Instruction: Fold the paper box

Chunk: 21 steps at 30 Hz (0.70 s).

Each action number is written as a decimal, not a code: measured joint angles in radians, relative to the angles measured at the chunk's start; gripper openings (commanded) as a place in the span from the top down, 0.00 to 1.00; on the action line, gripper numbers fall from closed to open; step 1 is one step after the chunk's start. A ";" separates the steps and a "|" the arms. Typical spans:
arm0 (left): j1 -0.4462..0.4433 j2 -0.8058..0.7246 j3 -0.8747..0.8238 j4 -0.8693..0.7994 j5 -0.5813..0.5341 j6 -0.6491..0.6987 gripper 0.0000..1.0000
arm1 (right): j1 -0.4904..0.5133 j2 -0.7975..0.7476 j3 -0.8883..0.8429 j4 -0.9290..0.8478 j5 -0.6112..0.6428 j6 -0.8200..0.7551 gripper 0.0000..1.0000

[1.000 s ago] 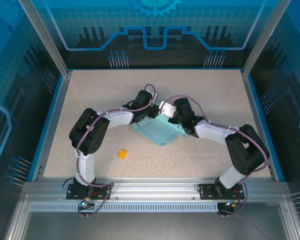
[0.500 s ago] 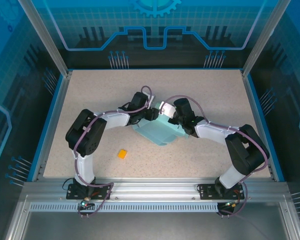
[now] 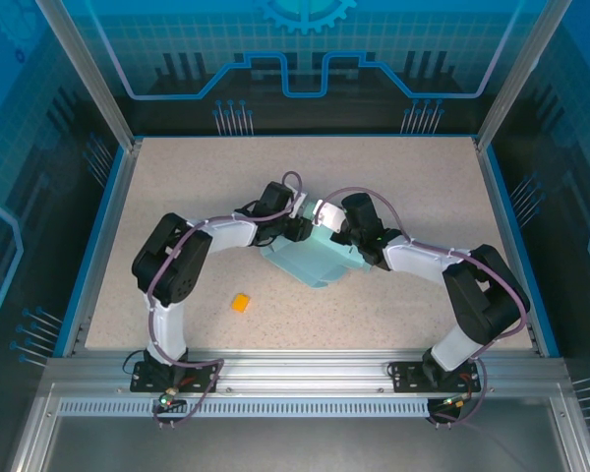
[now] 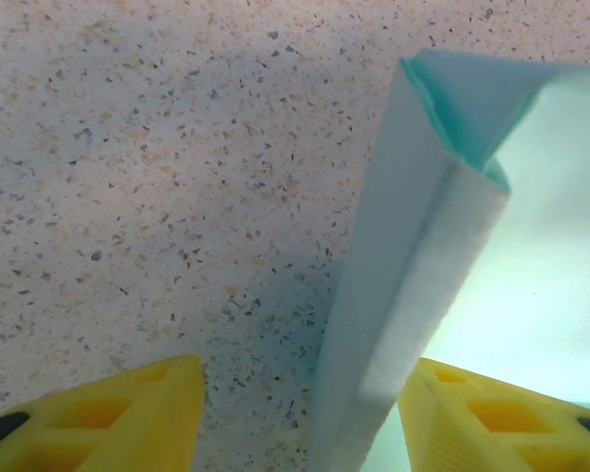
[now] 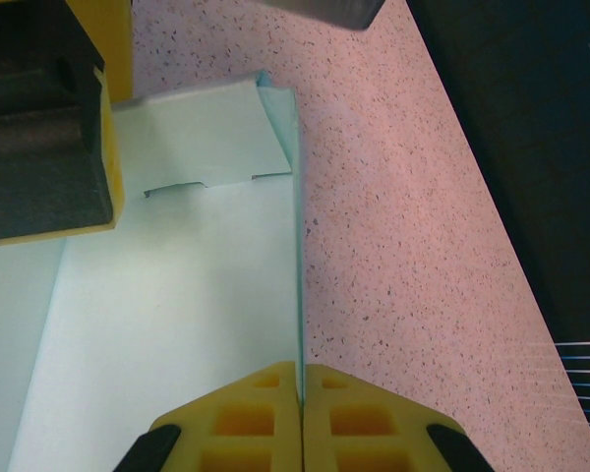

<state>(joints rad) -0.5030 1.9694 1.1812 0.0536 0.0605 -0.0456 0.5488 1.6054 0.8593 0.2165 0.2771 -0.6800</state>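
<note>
Table (image 3: 177,197): speckled beige top with a blue rim.
Paper box (image 3: 310,264): pale blue card in the middle of the table, between the two wrists. It is partly folded, with walls standing up off the flat panel.
Left gripper (image 4: 303,418): yellow fingers (image 4: 108,418) stand apart, straddling a raised, doubled-over wall of the box. The wall sits hard by one finger, with bare table between it and the other, so nothing is clamped.
Right gripper (image 5: 301,383): fingers pressed together on a thin upright wall of the card (seen edge-on, running straight away from the tips). A small flap with a notched edge lies at that wall's far end.
Orange block (image 3: 240,302): small, lying alone on the near side of the table, left of the box and well apart from it.
</note>
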 measured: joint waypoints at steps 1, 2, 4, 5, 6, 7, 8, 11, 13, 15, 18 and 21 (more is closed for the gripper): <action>0.000 0.005 0.006 -0.004 0.000 0.001 0.48 | 0.000 0.000 0.000 0.000 0.000 0.000 1.00; 0.000 0.011 0.012 -0.007 0.000 0.001 0.49 | 0.000 0.000 0.000 0.000 0.001 0.000 1.00; 0.000 0.023 0.026 -0.017 -0.003 0.001 0.51 | 0.000 0.000 0.000 0.000 0.002 0.000 1.00; 0.000 0.027 0.032 -0.020 -0.004 0.002 0.52 | 0.000 0.000 0.000 0.000 0.002 0.000 1.00; 0.000 0.031 0.036 -0.023 -0.005 0.001 0.54 | 0.000 0.000 0.000 0.000 0.002 0.000 1.00; 0.000 0.034 0.040 -0.026 -0.010 0.001 0.55 | 0.000 0.000 0.000 0.000 0.002 0.000 1.00; 0.000 0.039 0.044 -0.027 -0.014 0.001 0.57 | 0.000 0.000 0.000 0.000 0.002 0.000 1.00; 0.000 0.050 0.056 -0.029 -0.021 0.000 0.60 | 0.000 0.000 0.000 0.000 0.002 0.000 1.00; 0.000 0.053 0.061 -0.030 -0.025 -0.003 0.63 | 0.000 0.000 0.000 0.000 0.002 0.001 1.00; -0.002 0.055 0.065 -0.030 -0.031 -0.006 0.65 | 0.000 0.000 0.000 0.002 0.002 0.003 1.00; -0.005 0.059 0.069 -0.025 -0.043 -0.013 0.67 | 0.000 0.000 0.000 0.005 0.002 0.005 1.00; -0.011 0.059 0.069 -0.021 -0.065 -0.040 0.70 | 0.001 0.000 0.000 0.009 0.000 0.008 1.00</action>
<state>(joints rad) -0.5140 2.0285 1.2503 0.0330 -0.0044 -0.0856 0.5499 1.6054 0.8593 0.2253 0.2775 -0.6724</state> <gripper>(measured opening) 0.319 0.071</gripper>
